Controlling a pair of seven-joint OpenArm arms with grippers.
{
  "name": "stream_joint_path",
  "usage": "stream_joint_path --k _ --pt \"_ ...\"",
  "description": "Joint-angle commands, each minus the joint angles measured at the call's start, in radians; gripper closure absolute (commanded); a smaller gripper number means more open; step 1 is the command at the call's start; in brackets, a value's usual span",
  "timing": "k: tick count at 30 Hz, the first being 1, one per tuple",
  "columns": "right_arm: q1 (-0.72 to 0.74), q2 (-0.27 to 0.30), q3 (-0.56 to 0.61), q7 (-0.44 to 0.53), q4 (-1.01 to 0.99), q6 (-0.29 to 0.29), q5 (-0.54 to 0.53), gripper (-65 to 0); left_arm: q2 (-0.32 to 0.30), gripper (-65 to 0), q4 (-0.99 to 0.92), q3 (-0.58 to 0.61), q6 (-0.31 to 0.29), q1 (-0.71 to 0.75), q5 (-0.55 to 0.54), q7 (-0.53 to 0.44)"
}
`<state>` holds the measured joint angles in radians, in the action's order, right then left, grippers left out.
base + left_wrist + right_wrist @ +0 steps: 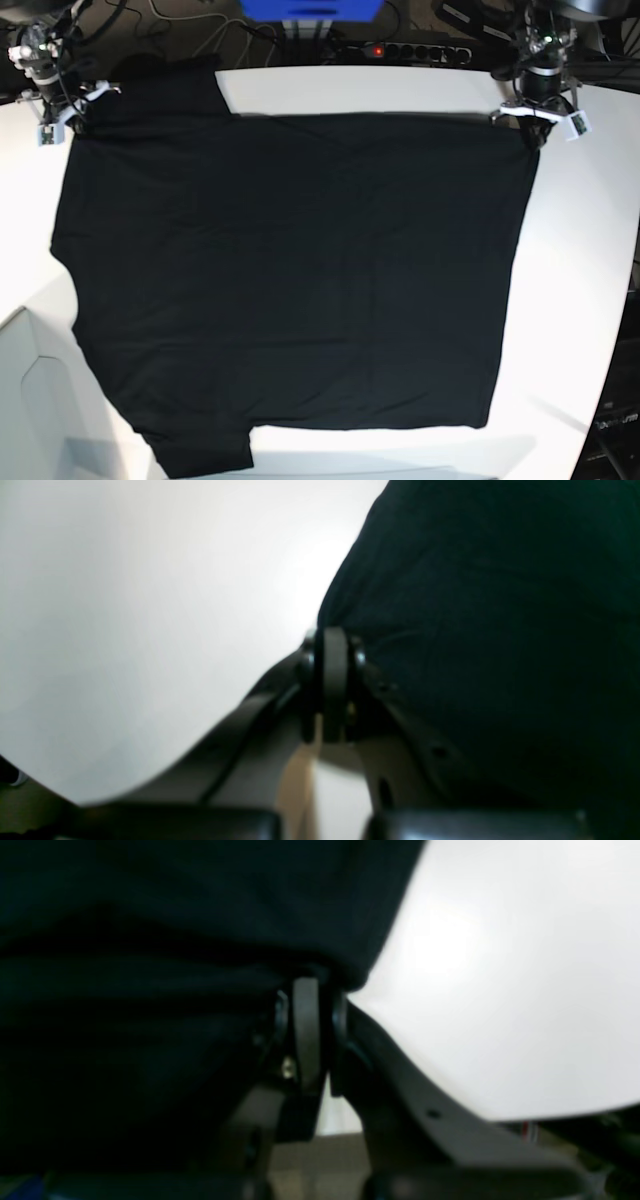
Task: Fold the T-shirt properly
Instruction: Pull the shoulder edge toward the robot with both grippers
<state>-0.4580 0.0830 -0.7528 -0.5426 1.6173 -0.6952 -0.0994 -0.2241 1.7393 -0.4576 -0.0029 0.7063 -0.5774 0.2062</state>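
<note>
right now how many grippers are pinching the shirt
2: the left gripper is shut on the T-shirt at its far corner, base view's right; the right gripper likewise on the left.

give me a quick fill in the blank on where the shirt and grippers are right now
1. The T-shirt lies spread flat on a ____ table.
2. The colour of the cloth facing up is plain ____.
3. The left gripper and right gripper each sit at a far ____ of the shirt.
4. In both wrist views the jaws are ____ on the cloth edge.

Missing words: white; black; corner; shut
</note>
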Motion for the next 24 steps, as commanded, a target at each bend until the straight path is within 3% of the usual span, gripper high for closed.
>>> stream_joint_path --k 1,13,17,24 --pt "-0.02 0.005 -0.014 -0.112 0.008 -0.003 0.094 0.0 -0.011 -0.1 0.018 -0.01 0.001 0.009 0.003 -0.024" --pt "-0.02 -0.024 -0.023 -0.112 0.278 -0.003 0.094 0.0 -0.01 -0.1 0.04 -0.011 0.005 0.006 -0.005 -0.024" --pt "0.008 -0.052 -0.02 -0.112 0.318 -0.003 0.094 0.0 -0.01 -0.1 0.083 -0.011 0.007 0.008 -0.005 -0.024" --pt "0.1 -0.047 0.008 -0.132 0.32 -0.003 0.094 0.0 -0.01 -0.1 0.143 -0.013 0.007 -0.02 -0.005 -0.026"
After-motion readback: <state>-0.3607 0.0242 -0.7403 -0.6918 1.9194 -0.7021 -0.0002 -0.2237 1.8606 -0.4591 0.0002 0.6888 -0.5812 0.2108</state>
